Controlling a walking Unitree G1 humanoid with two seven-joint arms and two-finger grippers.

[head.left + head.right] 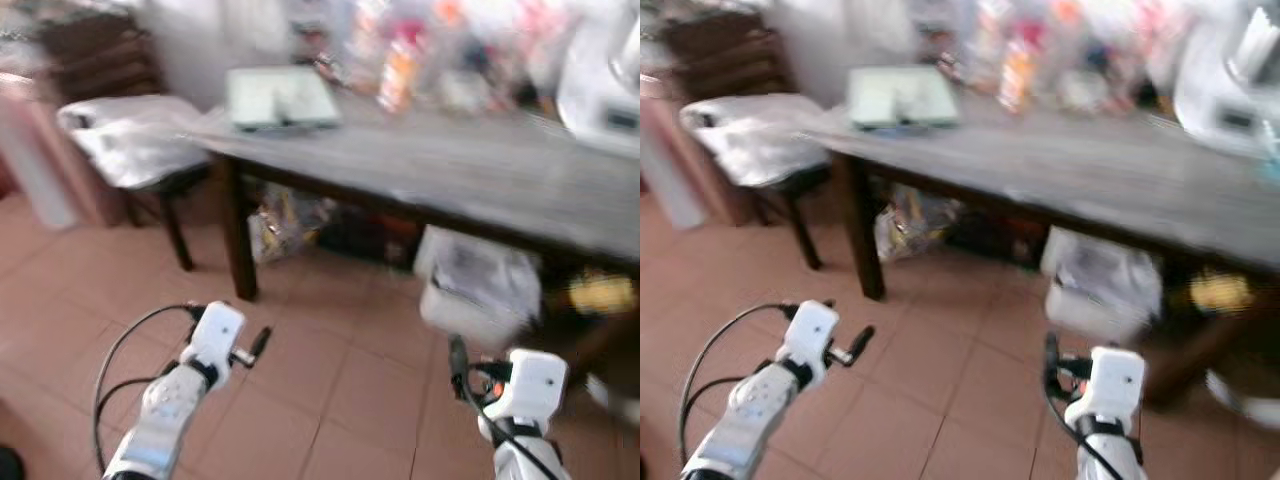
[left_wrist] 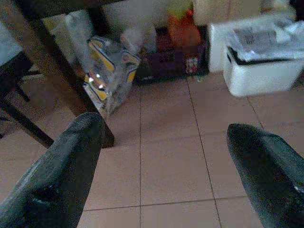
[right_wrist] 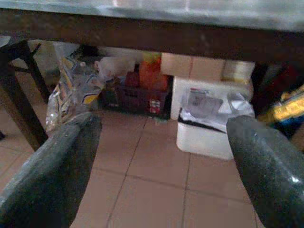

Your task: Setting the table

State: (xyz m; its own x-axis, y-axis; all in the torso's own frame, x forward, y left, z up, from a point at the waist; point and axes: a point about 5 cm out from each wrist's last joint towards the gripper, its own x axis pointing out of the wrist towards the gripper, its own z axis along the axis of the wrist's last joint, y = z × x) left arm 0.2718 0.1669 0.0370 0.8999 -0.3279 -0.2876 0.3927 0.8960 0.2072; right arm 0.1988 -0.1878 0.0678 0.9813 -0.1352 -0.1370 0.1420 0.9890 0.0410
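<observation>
Head views blurred. Dark wooden table [image 1: 470, 170] runs w/ its long axis from far left to near right, front edge facing the robot; a pale green tray-like thing [image 1: 280, 97] lies flat near its left corner, blurry bottles & clutter at the back. Left gripper [image 2: 161, 166] and right gripper [image 3: 161, 166] both held over tiled floor [image 1: 330, 380] short of the table — fingers spread wide, holding nothing. Open floor between grippers and table leg [image 1: 240, 240]. White bin [image 2: 261, 71] and plastic bag [image 2: 107, 66] sit under the table; chair [image 1: 140, 150] at left end.
</observation>
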